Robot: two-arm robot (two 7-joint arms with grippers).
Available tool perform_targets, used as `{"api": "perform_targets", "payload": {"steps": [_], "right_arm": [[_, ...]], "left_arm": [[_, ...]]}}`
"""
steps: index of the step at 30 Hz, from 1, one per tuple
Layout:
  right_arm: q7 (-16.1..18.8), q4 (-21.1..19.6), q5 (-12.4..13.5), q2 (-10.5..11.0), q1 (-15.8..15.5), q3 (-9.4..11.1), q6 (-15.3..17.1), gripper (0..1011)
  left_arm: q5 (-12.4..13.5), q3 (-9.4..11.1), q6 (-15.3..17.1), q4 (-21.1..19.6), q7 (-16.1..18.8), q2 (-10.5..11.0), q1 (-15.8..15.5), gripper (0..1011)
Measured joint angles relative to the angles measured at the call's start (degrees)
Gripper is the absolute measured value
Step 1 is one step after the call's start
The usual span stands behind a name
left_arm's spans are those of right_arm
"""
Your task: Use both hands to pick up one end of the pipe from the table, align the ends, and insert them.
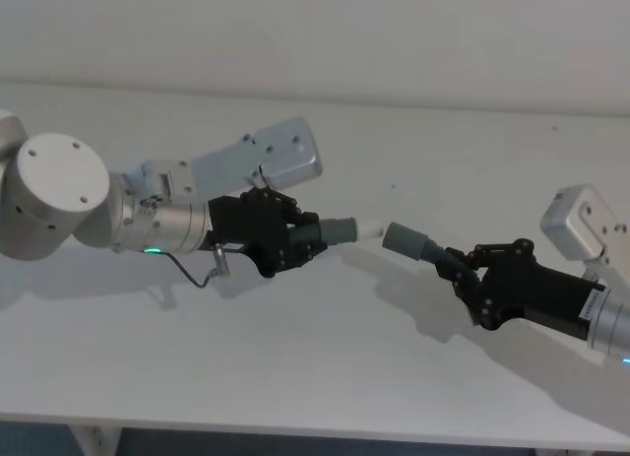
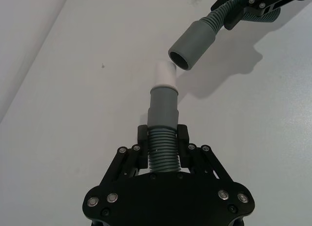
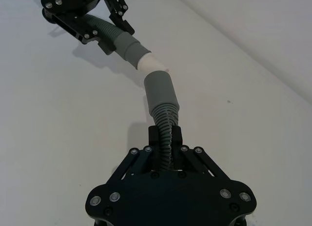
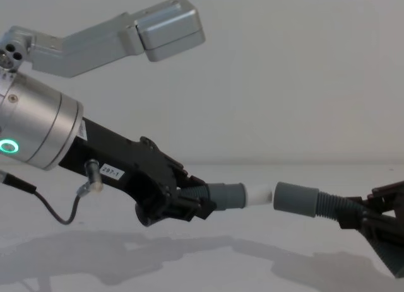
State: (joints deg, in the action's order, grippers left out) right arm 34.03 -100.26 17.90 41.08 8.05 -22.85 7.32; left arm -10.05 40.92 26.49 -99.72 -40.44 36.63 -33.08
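Note:
Both pipe pieces are held above the white table (image 1: 295, 377). My left gripper (image 1: 303, 237) (image 2: 163, 135) (image 4: 199, 207) is shut on the ribbed part of one piece; its grey cuff (image 2: 163, 106) ends in a white tip (image 2: 165, 73) (image 4: 260, 193) pointing right. My right gripper (image 1: 461, 271) (image 3: 165, 135) (image 4: 356, 219) is shut on the ribs of the other piece, whose grey cuff (image 1: 404, 241) (image 3: 160, 89) (image 4: 297, 197) faces left with an open mouth (image 2: 179, 59). The two ends sit a small gap apart, nearly in line, the mouth slightly off to one side of the tip.
The table's front edge (image 1: 325, 431) runs along the bottom of the head view, and a white wall (image 1: 315, 32) rises behind the far edge. A thin cable (image 1: 192, 274) loops under my left wrist.

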Motion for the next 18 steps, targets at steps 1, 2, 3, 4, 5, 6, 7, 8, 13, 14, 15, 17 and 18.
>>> {"api": "perform_targets", "payload": {"steps": [1, 2, 3, 4, 5, 6, 7, 8, 13, 14, 15, 17, 18], "right_arm": [[-0.1, 0.0, 0.0, 0.0, 0.0, 0.0, 0.1, 136], [-0.2, 0.0, 0.1, 0.0, 0.1, -0.1, 0.3, 136], [-0.3, 0.0, 0.1, 0.0, 0.1, -0.2, 0.4, 136], [-0.6, 0.0, 0.2, 0.0, 0.2, -0.3, 0.8, 136], [-0.6, 0.0, 0.2, 0.0, 0.2, -0.4, 0.8, 136], [-0.7, 0.0, 0.2, 0.0, 0.3, -0.4, 0.9, 136], [-0.8, 0.0, 0.2, 0.0, 0.3, -0.5, 1.1, 136], [-0.8, 0.0, 0.2, 0.0, 0.3, -0.5, 1.2, 136], [-1.0, 0.0, 0.3, 0.1, 0.5, -0.7, 1.4, 136], [-1.0, 0.0, 0.4, 0.2, 0.6, -0.8, 1.5, 136], [-1.0, 0.0, 0.4, 0.2, 0.6, -0.9, 1.6, 136], [-1.0, 0.0, 0.5, 0.2, 0.7, -0.9, 1.6, 136], [-1.0, 0.0, 0.6, 0.3, 0.7, -0.9, 1.6, 136]], "left_arm": [[0.0, 0.0, 0.0, 0.0, 0.0, 0.0, 0.0, 333], [0.1, 0.0, 0.0, 0.0, 0.0, 0.0, 0.0, 333], [0.1, 0.0, 0.0, 0.0, 0.0, 0.0, 0.0, 333], [0.1, 0.0, 0.1, 0.0, 0.0, -0.1, 0.0, 333], [0.2, 0.0, 0.1, 0.0, 0.0, -0.1, 0.0, 333], [0.2, 0.0, 0.1, 0.0, 0.0, -0.1, 0.0, 333], [0.2, 0.0, 0.1, 0.0, 0.0, -0.1, 0.0, 333], [0.2, 0.1, 0.1, 0.0, 0.0, -0.2, 0.0, 333], [0.3, 0.2, 0.0, 0.3, -0.1, -0.5, -0.2, 333], [0.3, 0.3, 0.0, 0.3, -0.1, -0.5, -0.3, 333], [0.3, 0.3, 0.0, 0.5, -0.2, -0.6, -0.4, 333], [0.3, 0.4, -0.1, 0.5, -0.3, -0.6, -0.4, 333], [0.3, 0.5, -0.1, 0.7, -0.4, -0.8, -0.5, 333]]}}
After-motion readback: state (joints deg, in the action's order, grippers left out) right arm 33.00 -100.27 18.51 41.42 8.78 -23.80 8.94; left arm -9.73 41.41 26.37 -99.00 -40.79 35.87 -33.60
